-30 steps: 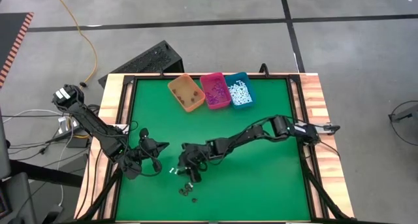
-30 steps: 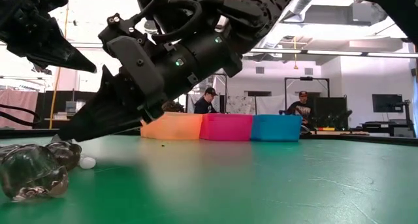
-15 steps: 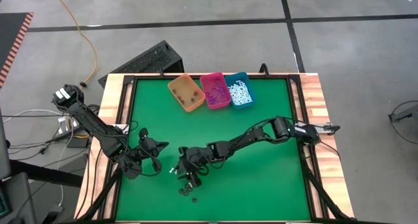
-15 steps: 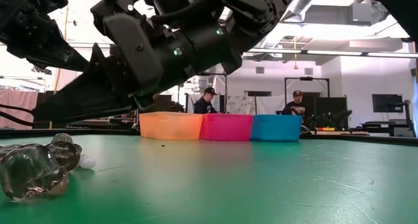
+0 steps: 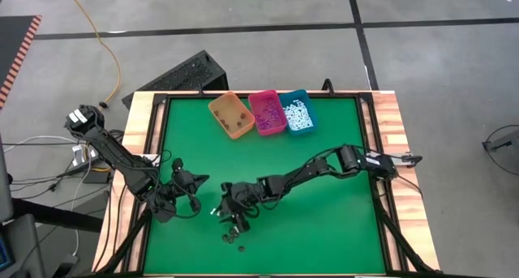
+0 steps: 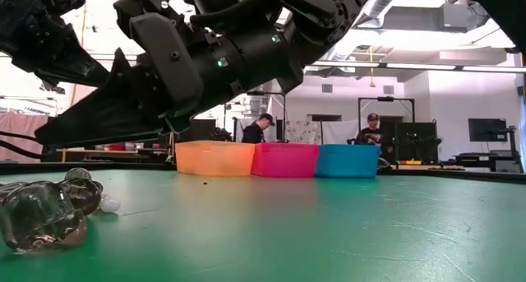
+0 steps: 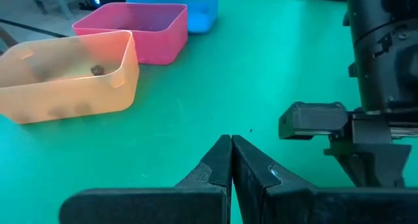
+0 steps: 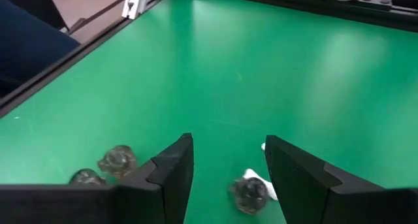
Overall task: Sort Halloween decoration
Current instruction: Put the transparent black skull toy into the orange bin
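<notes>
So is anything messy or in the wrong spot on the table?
A few dark bits and a white piece lie loose on the green mat under the open right gripper, far from the bins.

Three bins: orange bin (image 5: pixel 230 115), pink bin (image 5: pixel 267 113), teal bin (image 5: pixel 297 111). Two arms.

Glaring bright from ceiling lights and windows behind the bins (image 6: pixel 279 160) in the low view, throwing the arm into near silhouette. Blurring out of focus close to the lens, the clear pieces (image 6: pixel 45 210); lying evenly lit from above, the green table (image 5: pixel 324 221).
</notes>
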Motion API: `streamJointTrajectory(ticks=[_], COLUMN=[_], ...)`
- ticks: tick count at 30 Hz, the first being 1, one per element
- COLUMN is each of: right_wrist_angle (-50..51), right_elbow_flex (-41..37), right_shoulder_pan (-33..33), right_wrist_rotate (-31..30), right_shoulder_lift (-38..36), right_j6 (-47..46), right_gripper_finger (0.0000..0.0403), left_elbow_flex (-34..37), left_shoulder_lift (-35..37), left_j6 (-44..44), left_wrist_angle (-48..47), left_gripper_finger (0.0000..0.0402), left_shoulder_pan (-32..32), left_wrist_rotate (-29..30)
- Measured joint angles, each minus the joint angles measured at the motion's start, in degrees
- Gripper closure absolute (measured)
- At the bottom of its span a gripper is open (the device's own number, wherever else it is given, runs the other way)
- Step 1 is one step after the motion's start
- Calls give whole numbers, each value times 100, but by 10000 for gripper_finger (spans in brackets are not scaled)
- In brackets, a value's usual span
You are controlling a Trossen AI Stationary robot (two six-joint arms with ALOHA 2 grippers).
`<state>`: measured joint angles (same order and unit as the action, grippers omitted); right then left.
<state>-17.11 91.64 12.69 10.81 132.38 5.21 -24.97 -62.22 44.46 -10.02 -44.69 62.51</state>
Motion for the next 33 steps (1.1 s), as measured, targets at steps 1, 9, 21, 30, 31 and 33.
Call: streamJointTrajectory(ticks=[1, 9, 21, 30, 31, 33], right_wrist_angle=[1, 36, -157, 101, 104, 119], right_elbow_flex=[0, 0, 114, 177, 177, 177], right_shoulder_pan=[0, -50, -90, -125, -125, -127], right_wrist_rotate=[-14, -56, -59, -48, -47, -48], right_shoulder_lift=[1, 4, 398, 444, 444, 444], right_j6=[0, 55, -73, -116, -116, -114], right_gripper_finger=[186, 186, 186, 189, 192, 201], left_elbow_flex=[0, 0, 0, 0, -2, 0], left_shoulder_lift=[0, 0, 0, 2, 2, 1], left_j6=[0, 36, 40, 162, 186, 215], left_wrist_angle=[0, 0, -35, -216, -222, -250], left_gripper_finger=[401, 401, 401, 401, 401, 401], left_shoulder_pan=[-1, 0, 0, 0, 0, 0], left_wrist_rotate=[21, 30, 94, 74, 74, 73])
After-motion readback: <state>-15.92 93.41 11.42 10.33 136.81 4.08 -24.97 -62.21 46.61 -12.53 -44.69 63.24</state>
